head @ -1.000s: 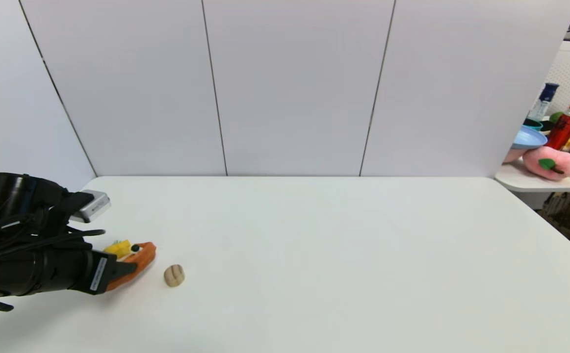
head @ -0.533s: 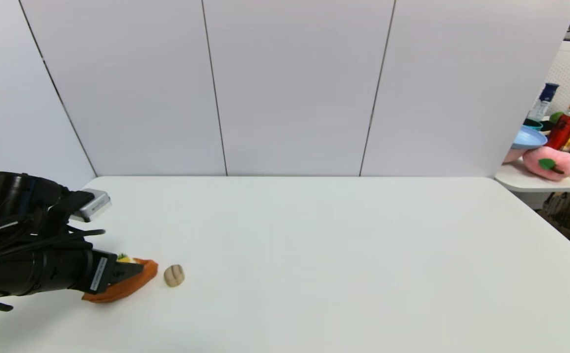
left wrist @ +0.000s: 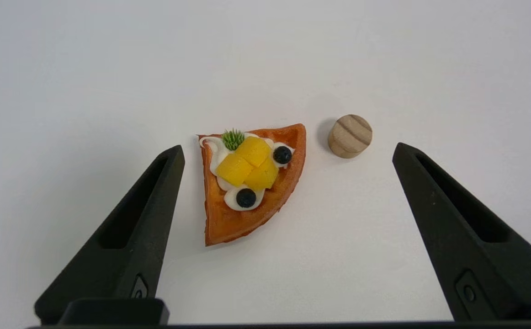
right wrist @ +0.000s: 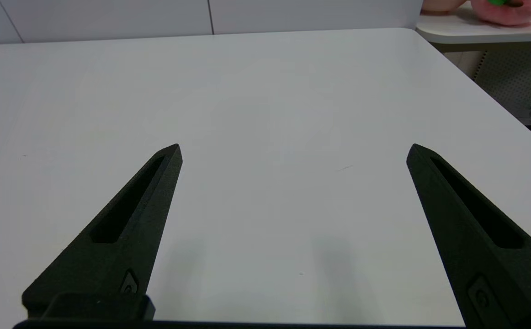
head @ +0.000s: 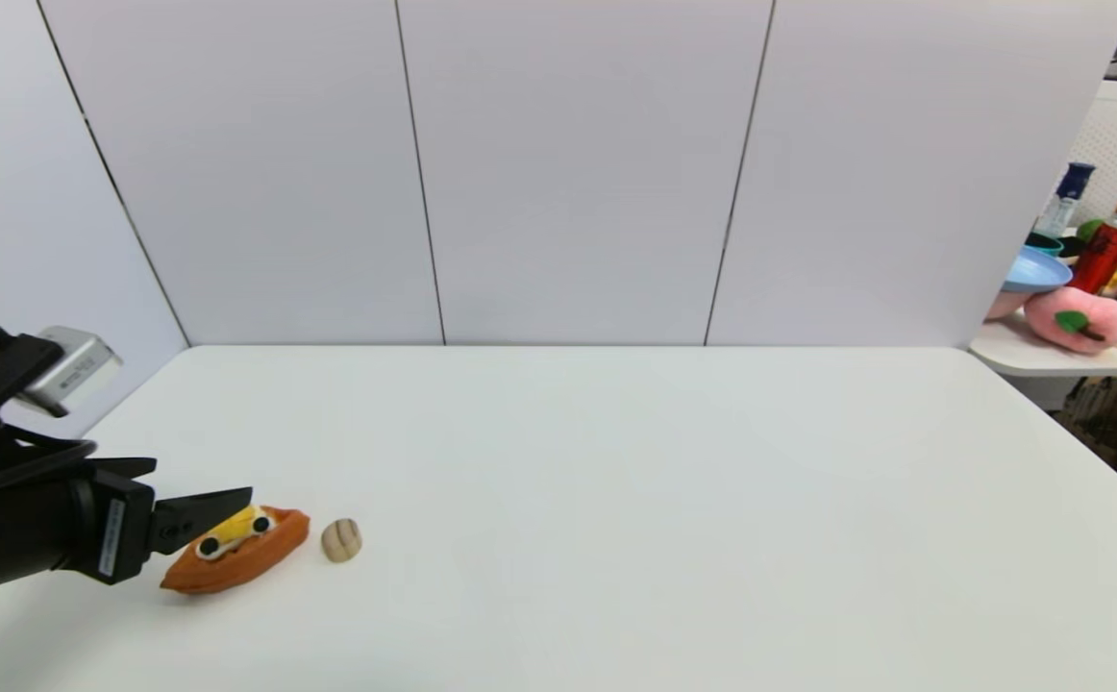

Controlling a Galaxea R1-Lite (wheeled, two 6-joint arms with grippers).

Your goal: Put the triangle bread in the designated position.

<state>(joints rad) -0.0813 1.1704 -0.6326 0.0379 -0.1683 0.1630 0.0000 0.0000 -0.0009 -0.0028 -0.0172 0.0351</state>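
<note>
Now triangle bread below spread left hand.

Triangle bread: orange-brown wedge, fruit-and-cream topping upward, lay flat on bench, near left.

You have the triangle bread lying flat on the white table, near its front left corner. Just to its right, apart from it, sits the small round ridged lump. Your left gripper hangs above the bread's left end, fingers spread wide. Your right gripper hovers spread over bare tabletop. A side table stands beyond the far right corner.
</note>
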